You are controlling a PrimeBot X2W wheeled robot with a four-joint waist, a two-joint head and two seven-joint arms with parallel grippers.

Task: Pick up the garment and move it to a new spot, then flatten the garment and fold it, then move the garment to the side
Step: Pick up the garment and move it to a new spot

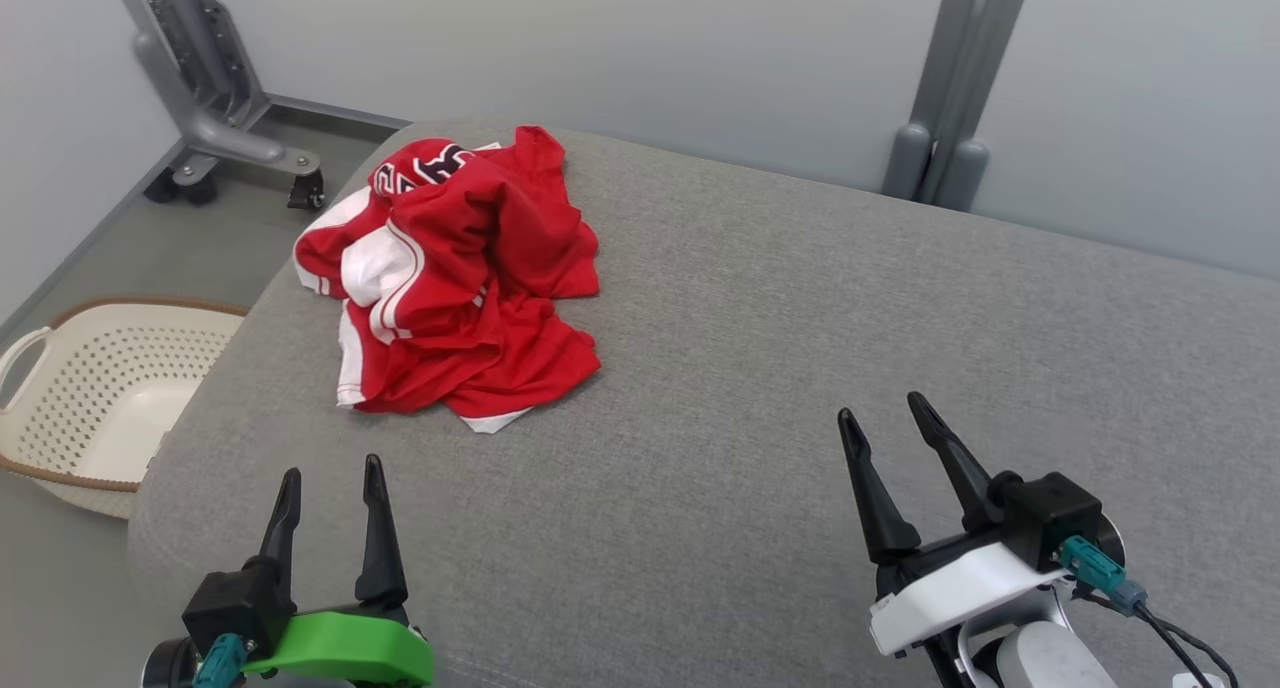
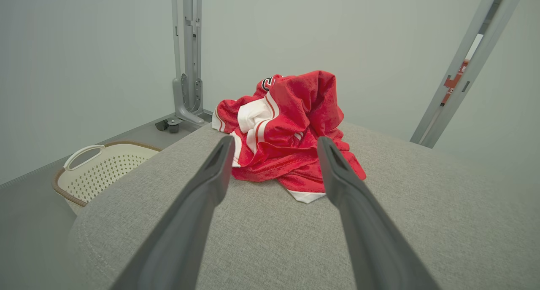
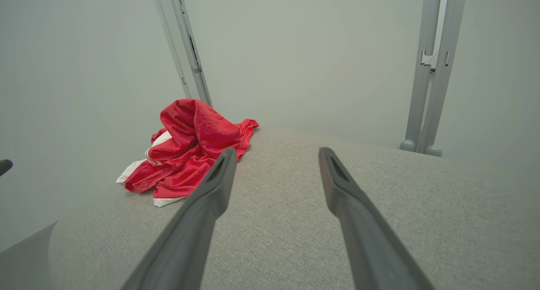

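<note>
Left end effector (image 1: 331, 467) and right end effector (image 1: 880, 406) open, empty; crumpled garment (image 1: 460, 278) ahead, nearer the left.

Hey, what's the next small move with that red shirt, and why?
Probably reach the left gripper forward to the crumpled red garment: it lies untouched on the grey cushion, straight ahead of that open gripper and farther from the right gripper.

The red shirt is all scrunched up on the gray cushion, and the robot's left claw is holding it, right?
Not quite. The left gripper isn't holding the red shirt. Its two fingers are open with nothing between them, and they stop short of the cloth, as the head view shows. The rest is right: the shirt lies scrunched up on the gray cushion.
</note>
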